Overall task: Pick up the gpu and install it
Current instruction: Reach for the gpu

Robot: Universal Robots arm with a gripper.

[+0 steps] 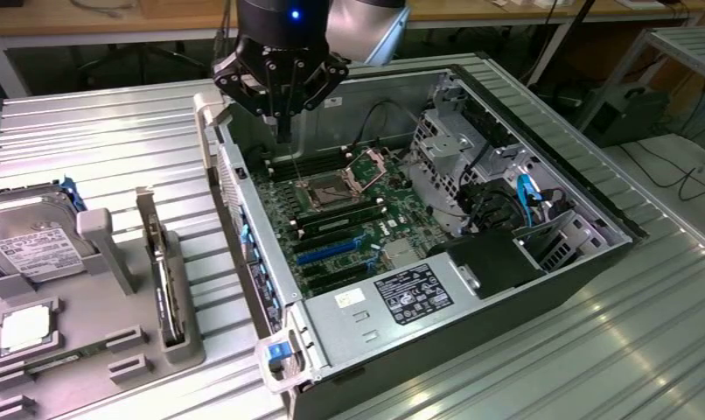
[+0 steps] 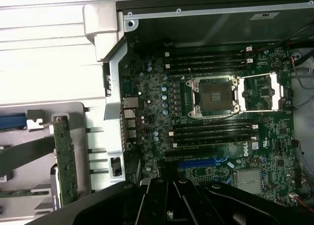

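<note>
**A:** Exterior view first. Where is the claw?

**B:** The claw (image 1: 282, 131) hangs over the open case (image 1: 470, 350), above the end of the motherboard (image 1: 352, 219) nearest the tabletop's far edge. Its fingers are pressed together and sit clear of the board.

**A:** And the gpu?

**B:** The gpu (image 1: 164, 289) stands on its long edge in a slot of the grey holder (image 1: 108, 254). The holder lies along the tabletop (image 1: 96, 140) edge at the exterior view's left. The card is just beside the case's outer wall and well apart from the claw.

**A:** Anything else in that holder?

**B:** A hard drive (image 1: 26, 245), on the side of the holder away from the case.

**A:** Now the wrist view.

**B:** The claw (image 2: 169, 186) shows as dark fingers held together over the motherboard (image 2: 221, 137), just beside a blue slot (image 2: 196, 163). The socket (image 2: 214, 94) lies open in the middle of the board, between rows of memory slots.

**A:** Is the gpu there too?

**B:** Yes. The gpu (image 2: 64, 161) is upright in the holder (image 2: 73, 112) with its green face showing. It is outside the case wall, apart from the claw.
</note>
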